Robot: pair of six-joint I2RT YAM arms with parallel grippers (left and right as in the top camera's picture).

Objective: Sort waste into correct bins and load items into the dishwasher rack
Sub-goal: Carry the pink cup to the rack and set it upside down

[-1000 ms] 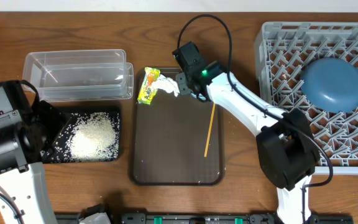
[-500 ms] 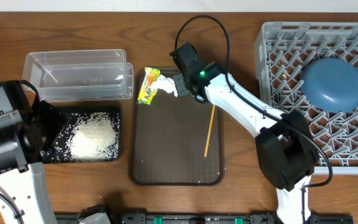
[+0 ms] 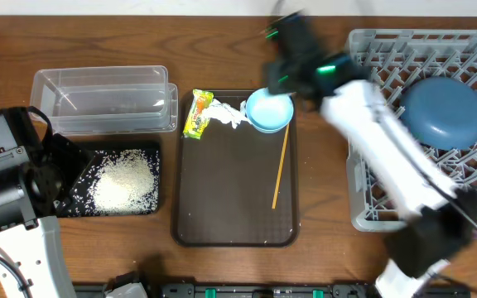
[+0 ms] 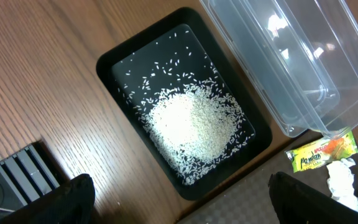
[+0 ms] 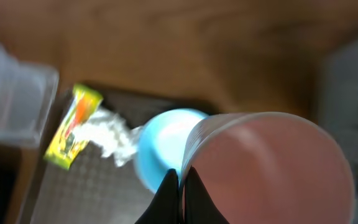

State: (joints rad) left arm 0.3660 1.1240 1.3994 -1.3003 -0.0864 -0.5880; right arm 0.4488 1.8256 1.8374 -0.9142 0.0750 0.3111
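My right gripper (image 5: 181, 180) is shut on the rim of the small pink cup (image 5: 272, 168) and holds it above the table; the view is blurred by motion. Below it a pale blue bowl (image 3: 269, 110) sits at the brown tray's far end, next to the crumpled white tissue (image 3: 228, 113) and the yellow-green wrapper (image 3: 198, 114). The chopstick (image 3: 280, 170) lies on the tray. The dark blue bowl (image 3: 444, 112) rests upside down in the grey rack (image 3: 371, 207). My left gripper (image 4: 179, 205) is open and empty, above the black tray (image 4: 114, 59) that holds the rice (image 4: 194, 127).
The clear tub (image 3: 102, 99) stands behind the black tray at the left. The brown serving tray (image 3: 230, 215) lies in the middle. My right arm (image 3: 387, 157), blurred, reaches across the gap between the brown tray and the rack.
My right arm has swung up and to the right, away from the tray's far end, with the pink cup in its jaws. The pale blue bowl now shows. The left arm has not moved.
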